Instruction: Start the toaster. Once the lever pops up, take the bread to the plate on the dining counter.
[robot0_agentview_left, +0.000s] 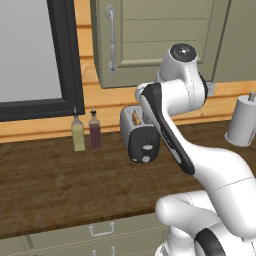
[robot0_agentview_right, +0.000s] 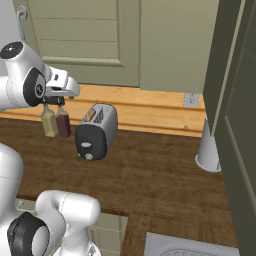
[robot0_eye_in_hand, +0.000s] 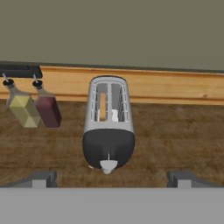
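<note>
Hand (robot0_eye_in_hand: 112, 177), held wide above the toaster (robot0_eye_in_hand: 108, 127), should be lowered squarely onto the lever (robot0_eye_in_hand: 108, 156), apparently unpressed.

i take the toaster (robot0_eye_in_hand: 108, 127) as my landmark. it stands on the worktop (robot0_agentview_left: 50, 185), near the back wall, its end face with the knob (robot0_eye_in_hand: 108, 165) turned toward me. the bread (robot0_eye_in_hand: 102, 106) sits down in its left slot. left of the toaster, just apart from it, two bottles (robot0_eye_in_hand: 33, 107) stand side by side against the wall. well to the toaster's right a paper towel roll (robot0_agentview_right: 209, 147) stands upright on the same worktop. my gripper (robot0_eye_in_hand: 111, 178) hangs above and in front of the toaster's end face, fingers spread either side of it, touching nothing. behind and above the toaster hangs a cabinet door (robot0_agentview_left: 155, 35).
</note>
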